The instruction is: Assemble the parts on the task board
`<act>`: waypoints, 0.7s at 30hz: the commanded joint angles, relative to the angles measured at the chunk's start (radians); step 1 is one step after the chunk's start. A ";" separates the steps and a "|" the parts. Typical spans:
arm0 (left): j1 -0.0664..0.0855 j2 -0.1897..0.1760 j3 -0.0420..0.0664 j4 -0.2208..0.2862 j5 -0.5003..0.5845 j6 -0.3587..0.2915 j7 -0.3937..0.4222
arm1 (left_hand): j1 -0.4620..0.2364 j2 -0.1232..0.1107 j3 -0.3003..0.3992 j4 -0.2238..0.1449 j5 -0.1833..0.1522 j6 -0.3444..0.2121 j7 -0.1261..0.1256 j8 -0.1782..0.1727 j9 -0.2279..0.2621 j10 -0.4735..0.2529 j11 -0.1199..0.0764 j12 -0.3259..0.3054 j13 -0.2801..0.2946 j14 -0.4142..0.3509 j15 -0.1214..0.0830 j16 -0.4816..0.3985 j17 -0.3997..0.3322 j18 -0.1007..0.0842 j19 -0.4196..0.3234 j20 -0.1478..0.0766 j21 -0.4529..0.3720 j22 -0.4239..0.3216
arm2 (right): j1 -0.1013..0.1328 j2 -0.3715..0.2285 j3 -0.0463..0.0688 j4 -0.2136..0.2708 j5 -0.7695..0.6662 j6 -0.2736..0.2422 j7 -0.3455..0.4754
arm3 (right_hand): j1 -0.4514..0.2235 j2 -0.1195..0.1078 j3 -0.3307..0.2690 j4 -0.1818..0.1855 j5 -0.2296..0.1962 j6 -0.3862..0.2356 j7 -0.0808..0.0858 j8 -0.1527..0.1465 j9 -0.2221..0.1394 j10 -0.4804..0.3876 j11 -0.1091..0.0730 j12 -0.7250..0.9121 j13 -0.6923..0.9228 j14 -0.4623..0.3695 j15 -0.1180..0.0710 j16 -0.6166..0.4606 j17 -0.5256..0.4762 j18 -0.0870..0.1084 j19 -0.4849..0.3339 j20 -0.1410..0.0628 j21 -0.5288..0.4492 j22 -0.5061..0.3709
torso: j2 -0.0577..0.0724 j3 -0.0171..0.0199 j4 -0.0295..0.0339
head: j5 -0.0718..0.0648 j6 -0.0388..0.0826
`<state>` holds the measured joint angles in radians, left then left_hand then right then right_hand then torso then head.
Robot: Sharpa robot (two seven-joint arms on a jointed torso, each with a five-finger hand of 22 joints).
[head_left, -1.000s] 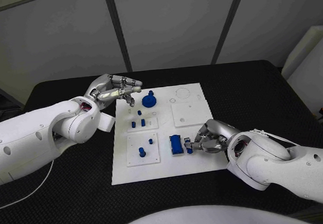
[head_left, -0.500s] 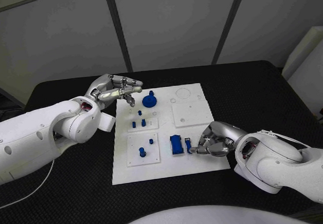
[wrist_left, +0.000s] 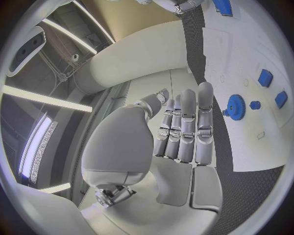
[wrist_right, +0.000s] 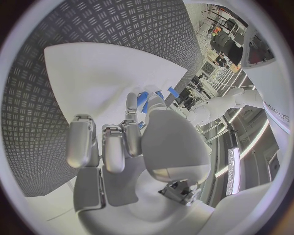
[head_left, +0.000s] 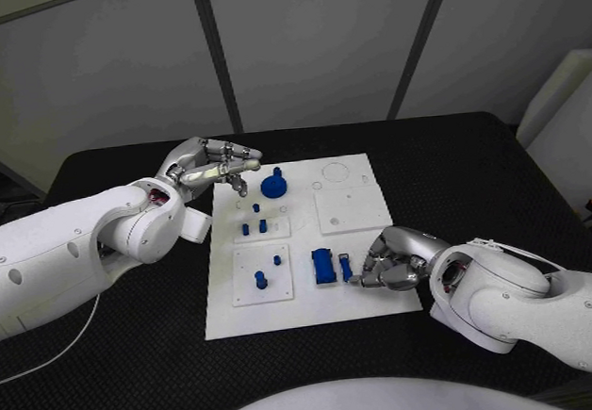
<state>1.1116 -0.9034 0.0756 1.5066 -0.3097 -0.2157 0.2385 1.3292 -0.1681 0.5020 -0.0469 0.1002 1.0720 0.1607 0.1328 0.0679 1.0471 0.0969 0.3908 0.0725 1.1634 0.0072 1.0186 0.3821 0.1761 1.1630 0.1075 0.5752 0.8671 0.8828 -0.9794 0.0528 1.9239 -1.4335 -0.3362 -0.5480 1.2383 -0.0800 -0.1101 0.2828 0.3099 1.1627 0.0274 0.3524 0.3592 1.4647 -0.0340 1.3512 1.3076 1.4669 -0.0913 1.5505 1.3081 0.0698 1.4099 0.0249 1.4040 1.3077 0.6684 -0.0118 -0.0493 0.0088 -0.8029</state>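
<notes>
The white task board [head_left: 349, 178] lies mid-table. A blue gear [head_left: 276, 183] stands near its far-left corner, also seen as the gear [wrist_left: 234, 106] beyond my left hand's fingers. Small blue pegs [head_left: 253, 227] stand in the plate below it, and two more pegs [head_left: 260, 278] in the near-left plate. A blue block [head_left: 324, 264] sits near the front middle. My right hand [head_left: 392, 258] is curled beside it and close to a small upright blue part [head_left: 346, 268], which shows by its fingertips [wrist_right: 142, 101]. My left hand [head_left: 220, 169] hovers at the board's far-left corner, fingers straight, holding nothing.
A raised blank white plate [head_left: 351, 208] occupies the board's right half, with round recesses [head_left: 334, 172] beyond it. Black table [head_left: 471, 164] surrounds the board on all sides. The left forearm [head_left: 94, 238] lies along the board's left side.
My right hand has shifted slightly, and the small blue part has stayed in place beside the block. The left hand has stayed put.
</notes>
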 commanded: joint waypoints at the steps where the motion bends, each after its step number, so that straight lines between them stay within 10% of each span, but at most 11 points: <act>1: 0.001 0.001 0.001 0.000 0.003 0.008 0.005 | 0.001 0.008 0.002 -0.004 0.003 -0.004 0.001 -0.002 0.000 -0.008 -0.002 0.003 -0.001 0.000 0.006 -0.004 -0.001 0.006 0.004 0.004 -0.005 -0.002 | 0.001 0.005 0.000 -0.006 -0.009 0.002 0.001 | 0.004 0.012 -0.005 0.005 -0.005 -0.007 0.001 0.005 0.002 0.032 -0.006 0.005 0.127 0.097 -0.005 0.003 0.229 -0.011 0.003 -0.005 -0.001 0.034 | 0.002 -0.0003 0.0005 | 0.002 -0.001; 21: 0.001 0.000 0.001 0.000 0.003 0.008 0.002 | 0.005 0.014 0.007 -0.005 0.004 -0.004 0.001 -0.001 0.000 -0.009 -0.003 0.005 -0.002 0.000 0.006 -0.005 -0.002 0.007 0.004 0.003 -0.006 -0.001 | 0.001 0.041 0.000 -0.050 -0.015 0.033 -0.012 | 0.058 0.024 -0.023 -0.013 -0.026 -0.012 -0.001 0.010 0.009 0.033 -0.009 0.006 0.130 0.097 -0.006 0.003 0.228 -0.011 0.002 -0.007 -0.003 0.033 | 0.002 0.0003 -0.0009 | 0.006 -0.011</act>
<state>1.1115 -0.9035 0.0755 1.5058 -0.3097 -0.2156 0.2381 1.3344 -0.1629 0.5052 -0.0502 0.1002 1.0720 0.1606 0.1328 0.0679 1.0435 0.0933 0.3908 0.0724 1.1634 0.0072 1.0186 0.3813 0.1761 1.1630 0.1075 0.5752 0.8671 0.8830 -0.9396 0.0528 1.8747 -1.4407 -0.3256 -0.5569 1.2888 -0.0539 -0.1312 0.2759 0.2902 1.1569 0.0271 0.3563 0.3676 1.4647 -0.0339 1.3552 1.3076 1.4669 -0.0913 1.5505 1.3078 0.0698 1.4098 0.0249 1.4040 1.3079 0.6715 -0.0115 -0.0486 0.0129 -0.8121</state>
